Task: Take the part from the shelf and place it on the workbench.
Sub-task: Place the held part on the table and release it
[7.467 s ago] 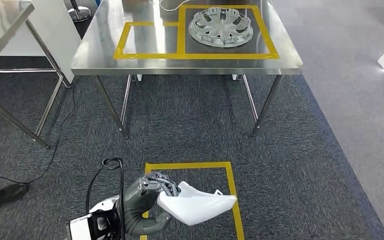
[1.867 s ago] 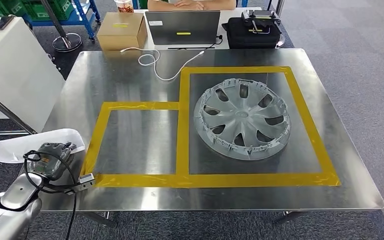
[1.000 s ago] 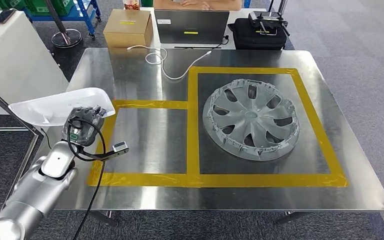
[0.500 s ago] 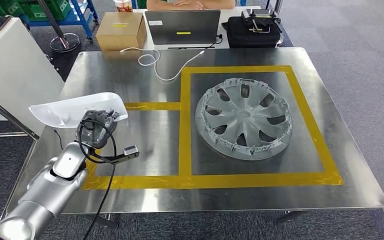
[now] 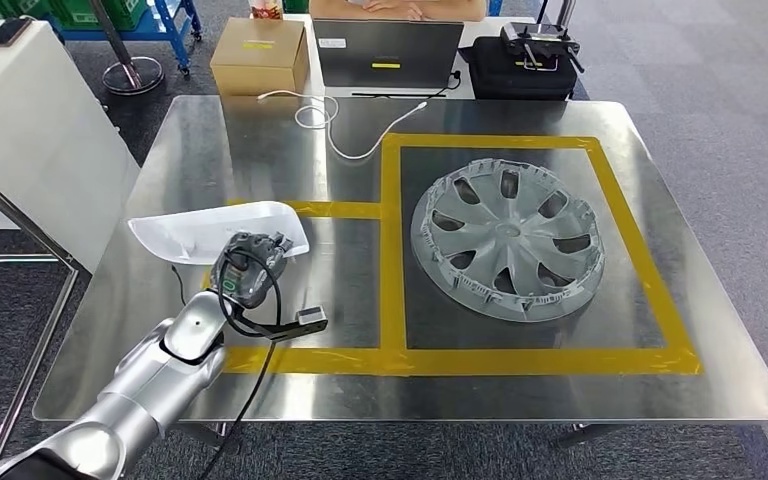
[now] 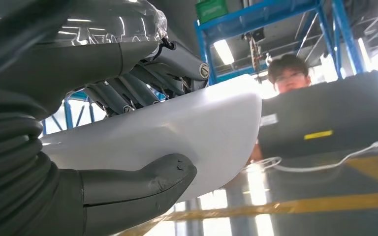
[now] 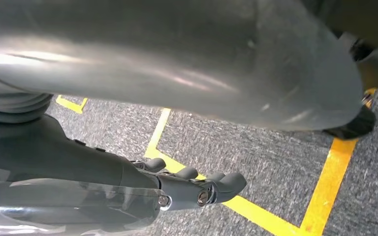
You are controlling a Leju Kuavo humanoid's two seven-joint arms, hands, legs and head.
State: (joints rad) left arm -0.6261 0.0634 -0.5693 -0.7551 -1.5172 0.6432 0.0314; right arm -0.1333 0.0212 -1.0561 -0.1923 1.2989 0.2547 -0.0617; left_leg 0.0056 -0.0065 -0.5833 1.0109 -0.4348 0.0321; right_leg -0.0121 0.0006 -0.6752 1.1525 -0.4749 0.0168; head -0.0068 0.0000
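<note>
White part (image 5: 215, 228) held in the left hand (image 5: 248, 270) over the near-left of the steel workbench (image 5: 520, 385).

The part, a smooth curved white shell, is gripped by its near edge: in the left wrist view the thumb (image 6: 142, 179) presses one face and the darker fingers (image 6: 142, 81) wrap the other. It sits above the left, smaller yellow-taped square (image 5: 305, 355), at that square's far-left corner. To the right, inside the larger taped square, lies a grey wheel cover (image 5: 505, 238). At the far edge are a cardboard box (image 5: 258, 52), a laptop (image 5: 388, 52) and a white cable (image 5: 345, 125). The right hand (image 7: 177, 189) hangs over grey carpet with yellow floor tape (image 7: 332, 189), its fingers loosely extended and holding nothing.
</note>
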